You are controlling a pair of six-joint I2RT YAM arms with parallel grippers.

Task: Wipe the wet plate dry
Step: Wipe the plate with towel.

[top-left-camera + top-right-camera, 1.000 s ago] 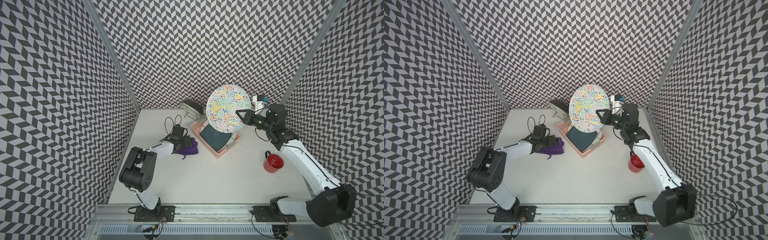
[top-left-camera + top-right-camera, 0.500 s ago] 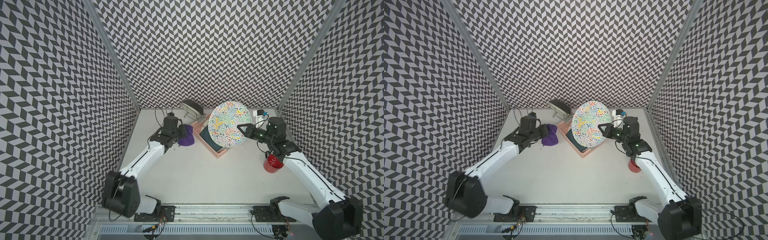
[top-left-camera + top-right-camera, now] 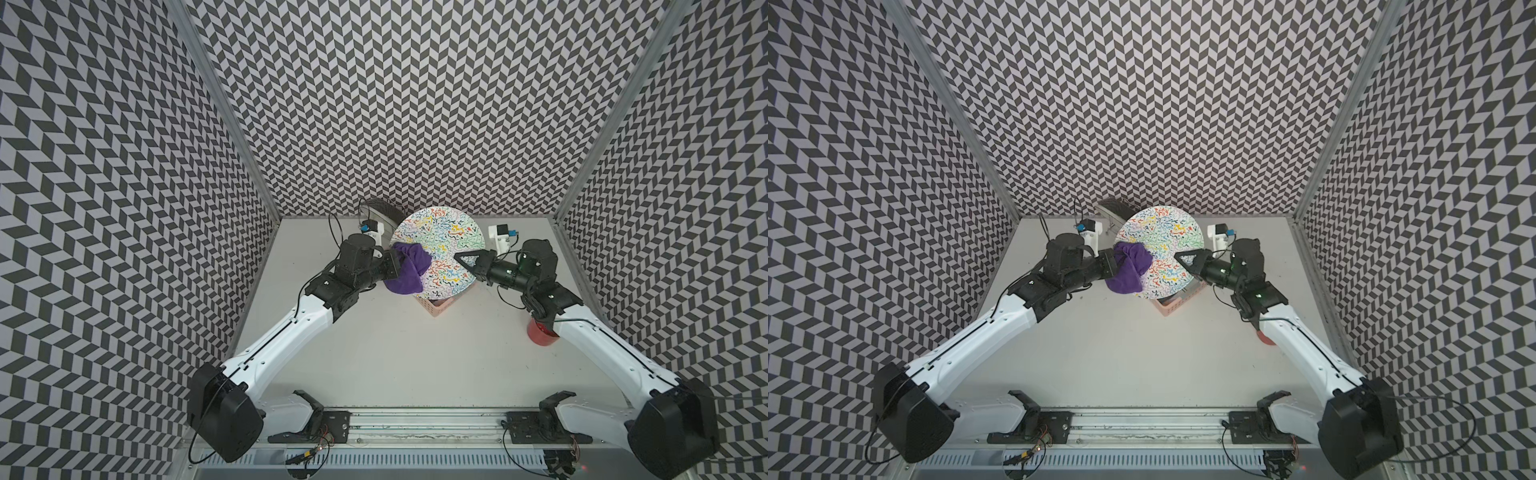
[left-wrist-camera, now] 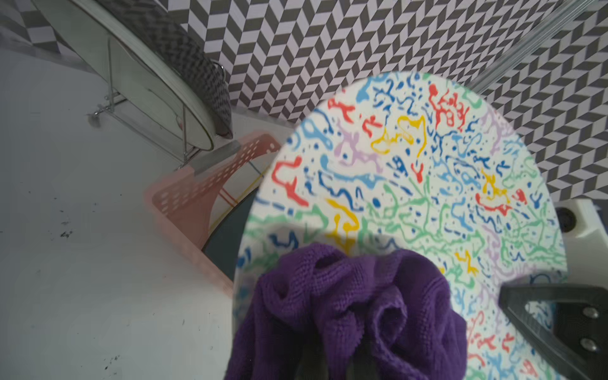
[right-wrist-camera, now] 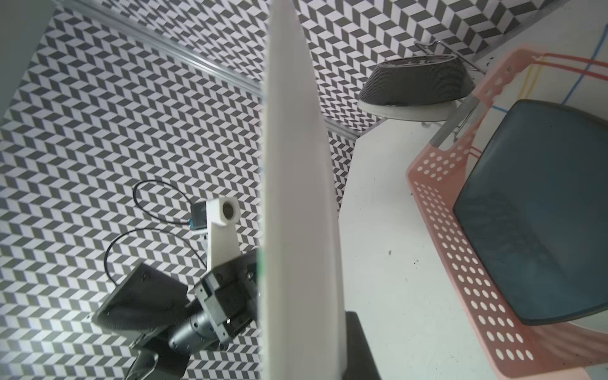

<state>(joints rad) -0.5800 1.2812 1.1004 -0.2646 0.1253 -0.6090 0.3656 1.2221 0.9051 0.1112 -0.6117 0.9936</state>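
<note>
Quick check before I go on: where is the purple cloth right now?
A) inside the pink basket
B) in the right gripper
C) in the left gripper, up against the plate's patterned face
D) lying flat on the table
C: the left gripper is shut on the purple cloth, bunched against the patterned face of the plate, which the right gripper holds by its rim.

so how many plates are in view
4. The round multicoloured squiggle plate held up by the right gripper; a dark teal plate in the pink plastic basket; a white plate with coloured lines under it; a dark-backed plate on the wire rack. Others may be hidden.
</note>
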